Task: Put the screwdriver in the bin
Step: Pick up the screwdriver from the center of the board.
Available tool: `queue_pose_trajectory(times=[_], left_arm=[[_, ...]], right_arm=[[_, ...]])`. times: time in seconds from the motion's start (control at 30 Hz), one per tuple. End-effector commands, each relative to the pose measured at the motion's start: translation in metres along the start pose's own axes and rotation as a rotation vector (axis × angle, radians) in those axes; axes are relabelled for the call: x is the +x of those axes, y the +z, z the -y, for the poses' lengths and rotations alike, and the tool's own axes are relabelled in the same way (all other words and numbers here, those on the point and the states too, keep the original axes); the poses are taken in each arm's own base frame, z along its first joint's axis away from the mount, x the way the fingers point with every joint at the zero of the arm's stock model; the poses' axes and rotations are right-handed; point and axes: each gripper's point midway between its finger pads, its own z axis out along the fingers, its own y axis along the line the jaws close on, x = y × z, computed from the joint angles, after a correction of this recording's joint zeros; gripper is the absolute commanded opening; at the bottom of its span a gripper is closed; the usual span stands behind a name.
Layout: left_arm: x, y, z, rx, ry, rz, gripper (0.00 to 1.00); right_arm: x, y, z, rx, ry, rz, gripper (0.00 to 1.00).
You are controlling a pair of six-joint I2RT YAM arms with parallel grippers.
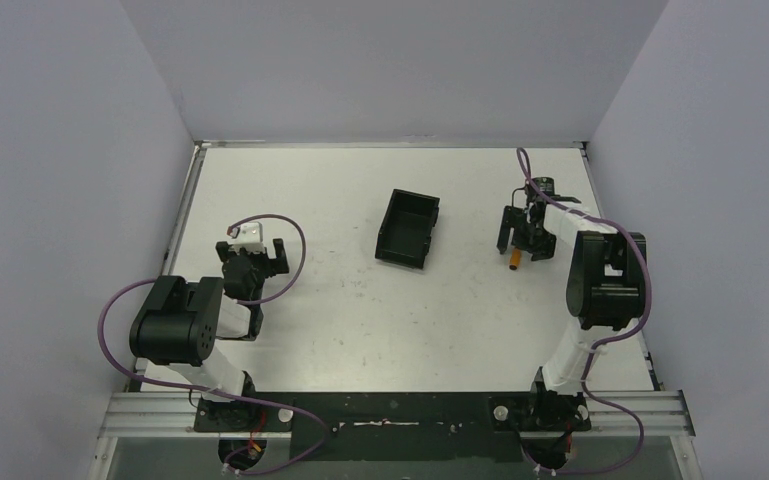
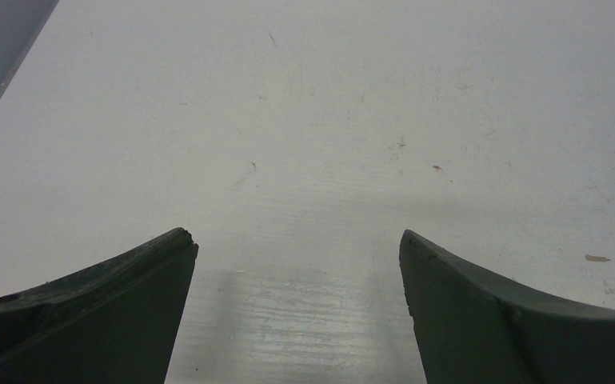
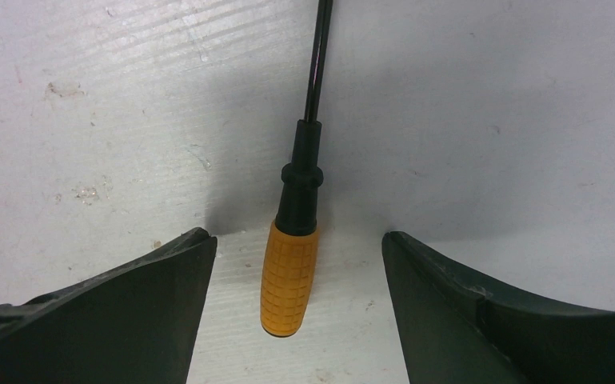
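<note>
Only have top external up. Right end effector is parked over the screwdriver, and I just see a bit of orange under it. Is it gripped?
Observer: Not gripped. The right wrist view shows the right end effector open and straddling the screwdriver, with a gap on each side of the orange handle.
Operator: Is it off the table?
Observer: No, it lies on the table, with the shaft pointing away from the wrist camera.
Operator: Left end effector holding anything?
Observer: No. The left wrist view shows the left end effector open, with only table surface between its fingers.
</note>
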Motion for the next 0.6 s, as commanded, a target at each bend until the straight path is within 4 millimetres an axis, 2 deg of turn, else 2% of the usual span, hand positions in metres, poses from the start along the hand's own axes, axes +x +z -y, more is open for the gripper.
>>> queue_pose_trajectory(times=[0.0,0.27,0.43,0.5,0.57], left_arm=[[-0.017,0.002,0.000,-0.002,-0.007,0.058,0.97],[-0.017,0.002,0.000,-0.002,-0.007,0.058,0.97],[-0.017,0.002,0.000,-0.002,-0.007,0.058,0.97],[-0.017,0.002,0.000,-0.003,-0.006,0.056,0.97],[-0.017,0.002,0.000,-0.002,-0.006,0.059,0.97]], right_arm=[[-0.009,0.003,0.001,-0.001,-0.001,0.003,0.73],[-0.007,0.004,0.001,0.002,0.000,-0.019,0.34],[-0.014,-0.003,0.003,0.018,0.004,0.006,0.09],[-0.019,-0.009,0.001,0.009,0.010,0.025,0.02],[-0.025,-0.018,0.000,0.003,0.019,0.044,0.00]])
